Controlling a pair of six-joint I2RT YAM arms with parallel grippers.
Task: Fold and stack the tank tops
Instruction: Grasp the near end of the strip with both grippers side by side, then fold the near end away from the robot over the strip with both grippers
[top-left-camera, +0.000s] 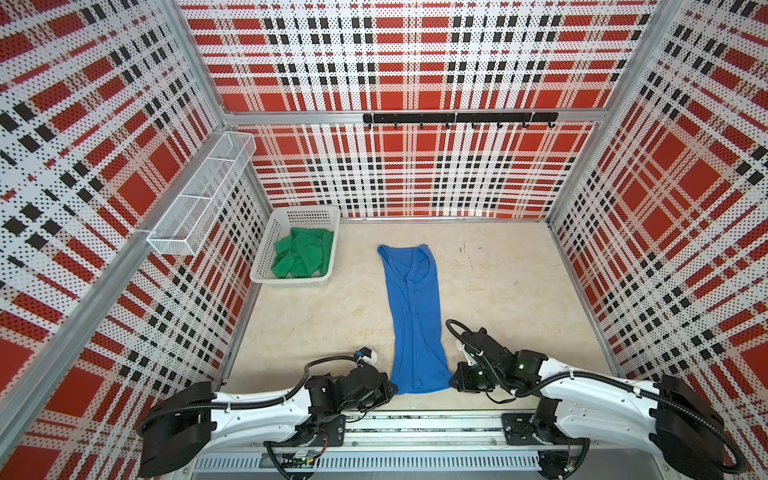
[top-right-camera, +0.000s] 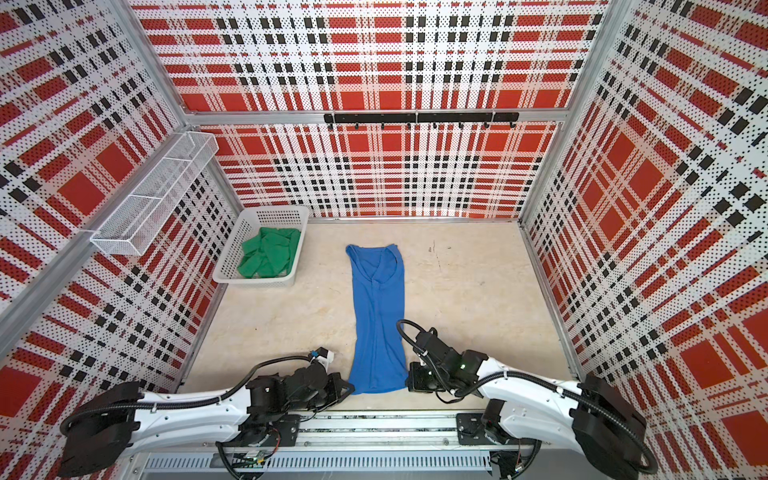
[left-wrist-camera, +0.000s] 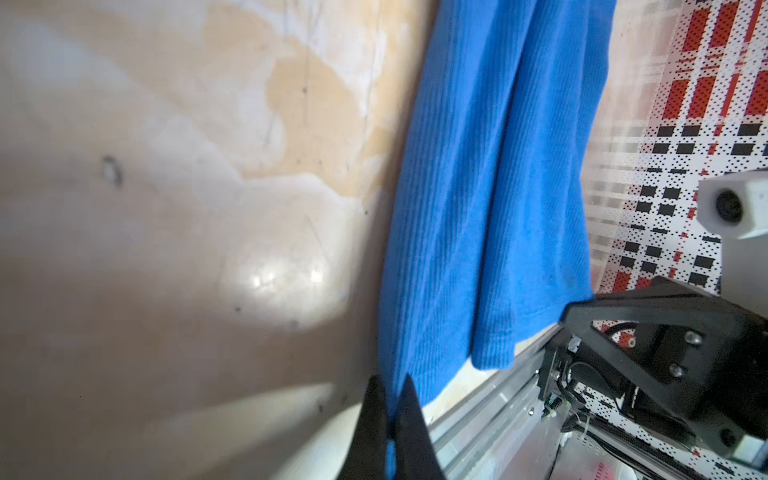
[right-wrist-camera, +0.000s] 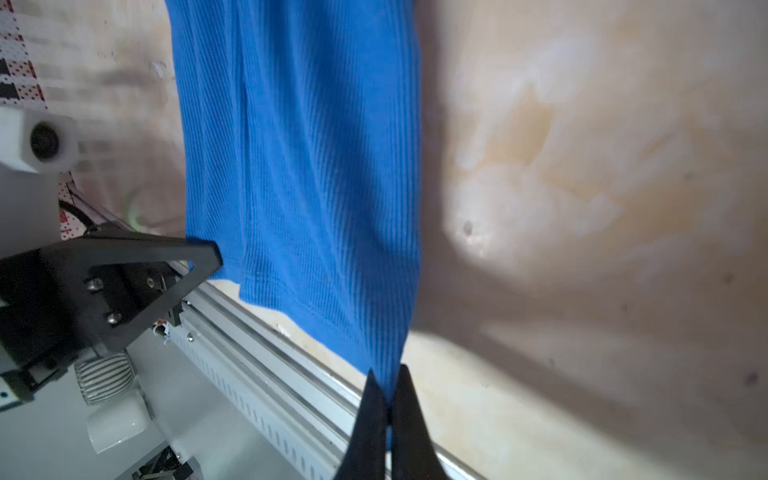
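Blue tank top (top-left-camera: 413, 316) lies flat at the middle of the table (top-left-camera: 519, 291) in both top views, folded lengthwise into a narrow strip. Its long axis runs 12 to 6, with the neck and straps at the 12 o'clock end and the hem at the 6 o'clock end, close to the table's near edge.

Left pincer (top-left-camera: 394, 387) is at the hem's 7 o'clock corner, low at table level. In the left wrist view the left pincer (left-wrist-camera: 392, 380) has its two fingers drawn together with only a thin bit of blue cloth between them, so it is pinching the hem corner.

Right pincer (top-left-camera: 454, 380) is at the hem's 5 o'clock corner, also low. In the right wrist view the right pincer (right-wrist-camera: 386, 374) is likewise clamped tight on blue cloth at the hem edge. Each wrist view shows the other pincer touching the opposite hem corner.

Green tank top (top-left-camera: 303, 253) is crumpled and unfolded inside the white basket (top-left-camera: 266, 245), at about 10 o'clock on the table against the left wall and well apart from the blue one.

Wire shelf (top-left-camera: 203, 195) is mounted on the left wall above the basket. Hook rail (top-left-camera: 457, 118) is on the back wall at 12 o'clock.
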